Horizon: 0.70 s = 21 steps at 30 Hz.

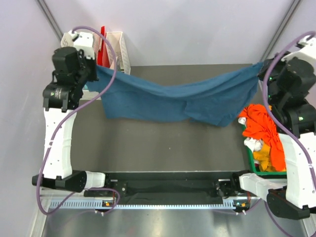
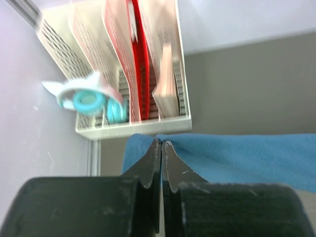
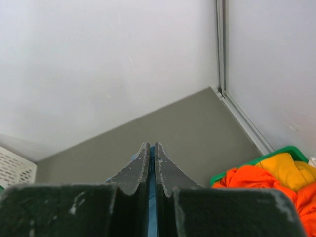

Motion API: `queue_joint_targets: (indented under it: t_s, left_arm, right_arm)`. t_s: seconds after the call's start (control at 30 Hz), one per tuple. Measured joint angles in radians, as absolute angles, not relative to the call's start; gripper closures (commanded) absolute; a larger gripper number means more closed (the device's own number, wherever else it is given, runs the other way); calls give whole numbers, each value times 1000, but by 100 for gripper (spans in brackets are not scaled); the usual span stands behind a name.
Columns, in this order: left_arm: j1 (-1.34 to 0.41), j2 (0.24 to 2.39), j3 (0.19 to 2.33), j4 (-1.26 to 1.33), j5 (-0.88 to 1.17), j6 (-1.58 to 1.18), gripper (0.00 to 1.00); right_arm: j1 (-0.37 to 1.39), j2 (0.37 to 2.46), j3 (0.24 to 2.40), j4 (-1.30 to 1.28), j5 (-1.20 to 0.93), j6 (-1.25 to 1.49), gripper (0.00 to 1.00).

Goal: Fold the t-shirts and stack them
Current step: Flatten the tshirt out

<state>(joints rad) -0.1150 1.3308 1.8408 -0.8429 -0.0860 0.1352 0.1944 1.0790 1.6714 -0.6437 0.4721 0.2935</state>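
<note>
The teal-blue t-shirt [image 1: 177, 101] hangs stretched between both arms above the table, sagging in the middle. My left gripper [image 1: 93, 73] is shut on its left corner; in the left wrist view the blue cloth [image 2: 237, 158] is pinched at the fingertips [image 2: 161, 143]. My right gripper [image 1: 261, 66] is shut on the right corner; a thin blue strip [image 3: 152, 197] shows between the jaws. Orange t-shirts [image 1: 259, 128] with yellow [image 1: 264, 153] and white bits lie piled in the green bin at the right, also in the right wrist view [image 3: 252, 177].
A white mesh file rack [image 1: 116, 49] with red folders stands at the back left, close to my left gripper; it shows in the left wrist view [image 2: 133, 74] with a teal-and-white object. The green bin [image 1: 253, 165] sits at the right edge. Walls close behind.
</note>
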Motion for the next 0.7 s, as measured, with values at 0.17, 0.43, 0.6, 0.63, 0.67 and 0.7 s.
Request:
queue_joint_targets:
  t_s: [0.17, 0.43, 0.6, 0.63, 0.67, 0.7]
  left_arm:
    - [-113, 1279, 1917, -842, -72, 125, 100]
    - [-113, 1218, 1763, -809, -64, 122, 100]
    - [-113, 1304, 1586, -744, -58, 122, 100]
    - [-113, 1339, 1560, -722, -57, 122, 100]
    - [-113, 1379, 1542, -703, -56, 122, 100]
    - [-112, 1420, 1536, -689, -54, 123, 100]
  right_arm:
    - [194, 1040, 1737, -643, 467, 299, 100]
    - [194, 1042, 1680, -595, 462, 311, 100]
    - [182, 1152, 1529, -518, 458, 334, 100]
    - [181, 1201, 1515, -501, 456, 335, 100]
    - [178, 1251, 1510, -493, 456, 336, 100]
    - [174, 1311, 1511, -484, 455, 336, 100]
